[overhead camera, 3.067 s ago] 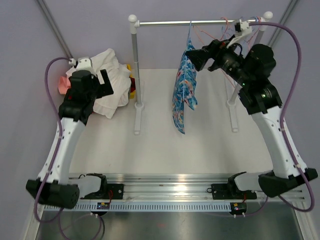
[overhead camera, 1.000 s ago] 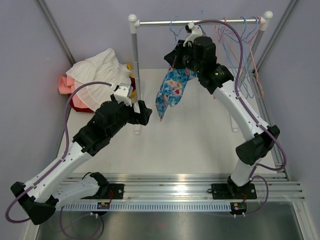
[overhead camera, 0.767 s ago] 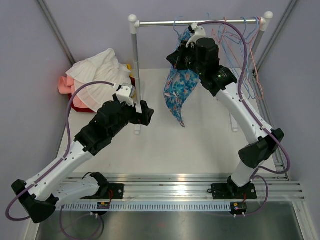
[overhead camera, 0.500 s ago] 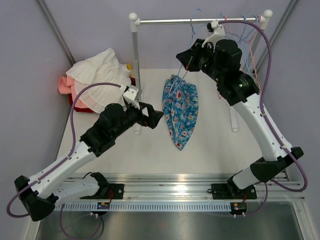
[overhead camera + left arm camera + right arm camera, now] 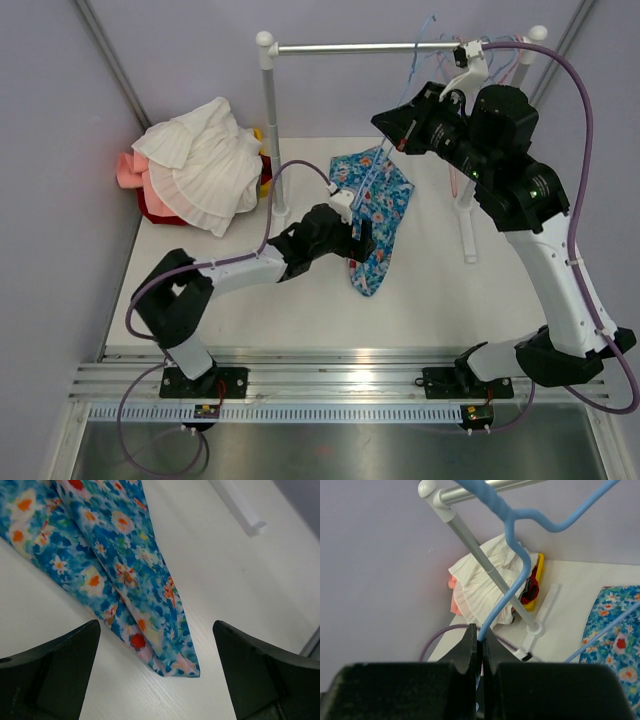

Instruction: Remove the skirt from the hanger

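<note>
The blue floral skirt lies off the blue hanger on the white table, its lower corner lying flat. My right gripper is shut on the hanger's wire below the rail, with the jaws pressed together around it. The skirt's top shows at the right edge of that view. My left gripper is open low over the table, with the skirt's lower end between its wide-spread fingers and touching neither of them.
The clothes rack's rail spans the back, its left post standing beside a pile of white, pink and red clothes. Several empty hangers hang at the rail's right end. The rack's right foot is near the skirt.
The right arm swung the hanger to the right, and the skirt came off it onto the table. The left arm stretched forward and down, bringing its open gripper around the skirt's lower corner.
</note>
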